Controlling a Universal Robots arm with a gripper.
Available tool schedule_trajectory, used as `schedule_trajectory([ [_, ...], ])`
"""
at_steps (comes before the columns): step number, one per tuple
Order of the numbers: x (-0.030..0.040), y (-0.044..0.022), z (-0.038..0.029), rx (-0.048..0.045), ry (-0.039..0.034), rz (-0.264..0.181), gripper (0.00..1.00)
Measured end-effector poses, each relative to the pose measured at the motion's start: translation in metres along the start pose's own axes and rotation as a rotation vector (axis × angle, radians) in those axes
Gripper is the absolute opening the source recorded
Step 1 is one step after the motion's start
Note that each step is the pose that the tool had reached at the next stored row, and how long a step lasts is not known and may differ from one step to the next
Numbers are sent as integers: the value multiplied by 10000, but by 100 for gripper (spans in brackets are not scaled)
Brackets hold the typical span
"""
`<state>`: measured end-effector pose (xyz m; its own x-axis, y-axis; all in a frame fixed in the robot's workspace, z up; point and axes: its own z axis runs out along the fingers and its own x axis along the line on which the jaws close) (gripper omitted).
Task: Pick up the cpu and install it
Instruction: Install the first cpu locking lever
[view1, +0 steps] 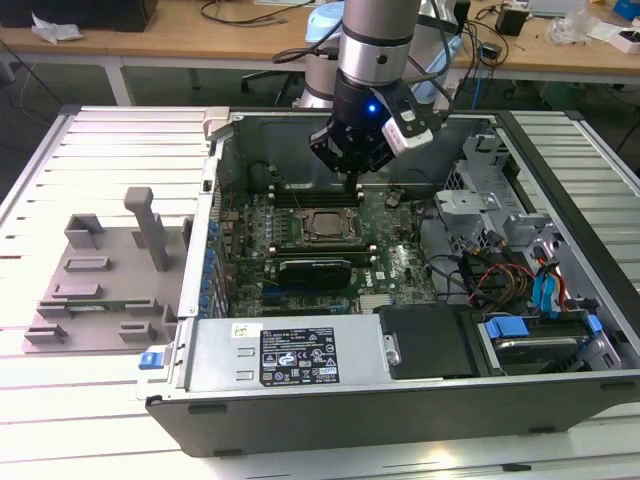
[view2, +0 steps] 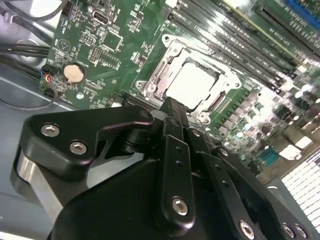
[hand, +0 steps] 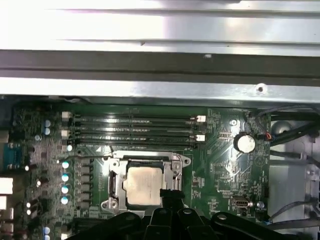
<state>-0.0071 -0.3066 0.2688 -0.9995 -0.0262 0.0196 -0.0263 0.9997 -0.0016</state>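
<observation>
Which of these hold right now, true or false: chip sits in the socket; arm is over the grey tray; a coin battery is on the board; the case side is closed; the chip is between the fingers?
1. The chip sits in the socket frame. True.
2. The gripper is over the grey tray. False: it hangs inside the open computer case, above the green board.
3. A coin battery is on the board. True.
4. The case side is closed. False: it is open and the board shows.
5. The chip is between the fingers. False: it lies in the socket, apart from them.
</observation>
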Motion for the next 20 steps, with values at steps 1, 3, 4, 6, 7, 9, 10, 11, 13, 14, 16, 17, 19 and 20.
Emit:
schedule_trajectory([
  [1, 0, 0, 0, 1, 0, -2, 11],
  [3, 10, 1, 1, 86, -4, -1, 11],
  [4, 26, 1, 1, 191, -10, 1, 11],
  [6, 72, 2, 1, 298, -14, 2, 11],
  [7, 147, 7, 2, 324, -12, 4, 11],
  [9, 228, 20, 5, 324, -13, 4, 11],
  [10, 292, 32, 8, 323, -15, 3, 11],
  [11, 345, 45, 10, 322, -15, 3, 11],
  [13, 441, 71, 13, 321, -14, 2, 11],
  [14, 479, 81, 15, 322, -14, 3, 11],
  [16, 562, 100, 19, 321, -14, 3, 11],
  [17, 623, 113, 22, 322, -14, 2, 11],
  [19, 784, 139, 33, 321, -15, 4, 11],
  [20, 827, 147, 36, 321, -15, 3, 11],
])
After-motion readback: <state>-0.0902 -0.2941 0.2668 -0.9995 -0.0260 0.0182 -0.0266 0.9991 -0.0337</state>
